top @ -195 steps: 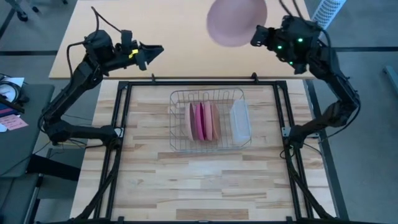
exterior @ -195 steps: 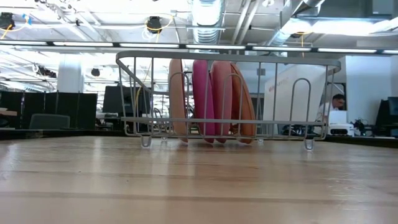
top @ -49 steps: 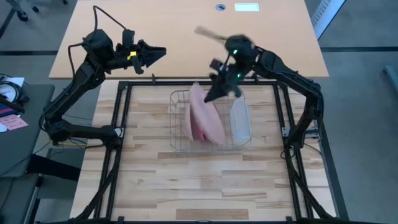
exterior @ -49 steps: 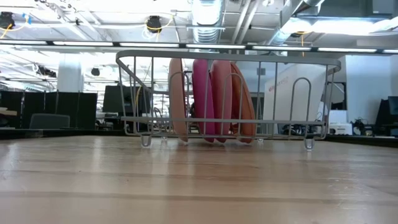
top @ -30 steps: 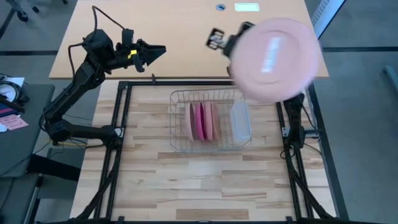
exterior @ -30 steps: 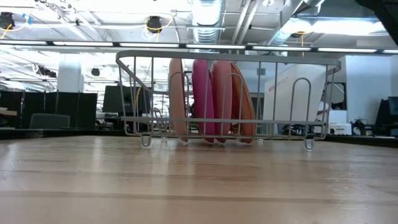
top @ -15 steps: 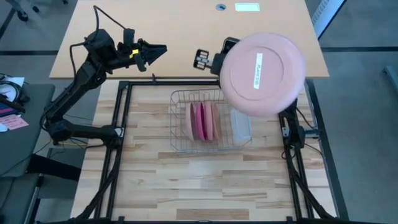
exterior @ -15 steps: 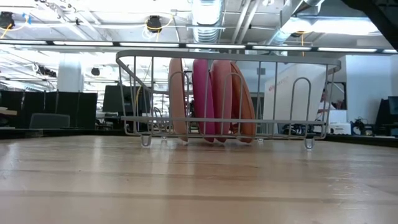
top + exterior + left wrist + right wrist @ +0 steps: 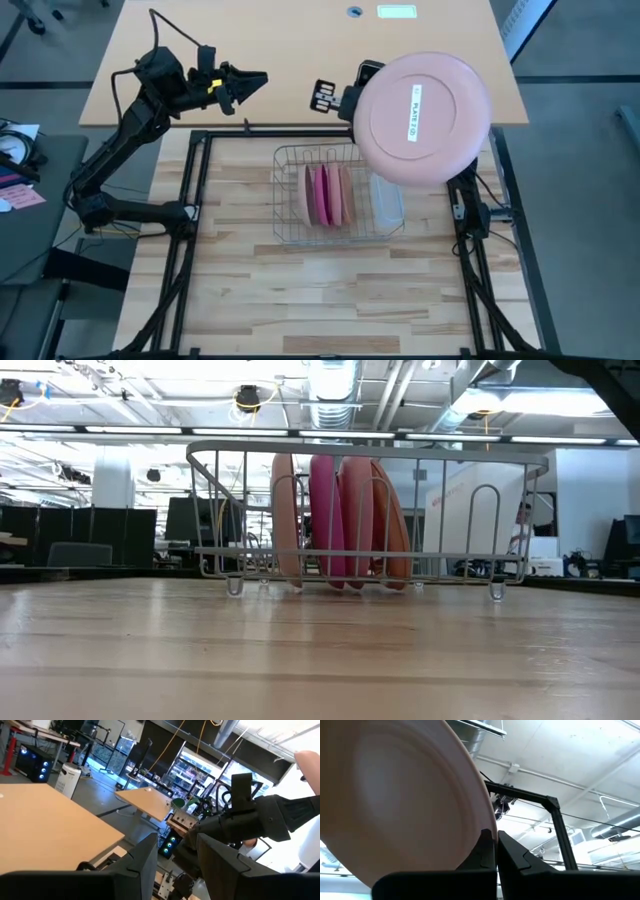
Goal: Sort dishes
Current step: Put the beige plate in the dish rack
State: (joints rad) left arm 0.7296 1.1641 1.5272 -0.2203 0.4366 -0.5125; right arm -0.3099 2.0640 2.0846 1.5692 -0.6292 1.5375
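I see the light wood counter (image 9: 300, 290); a wire rack (image 9: 287, 195) stands on it, toward the far edge.

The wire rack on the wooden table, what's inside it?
Inside the wire rack, four round plastic plates stand on edge, pink, magenta and salmon-orange, beside a translucent tub. The big pale pink plate held overhead covers the rack's far right corner.

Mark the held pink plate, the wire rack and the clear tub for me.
pale pink plate (image 9: 425, 115), high view, middle of its underside.
wire rack (image 9: 290, 195), high view, left wall wires.
translucent tub (image 9: 386, 200), high view, its visible lower half.
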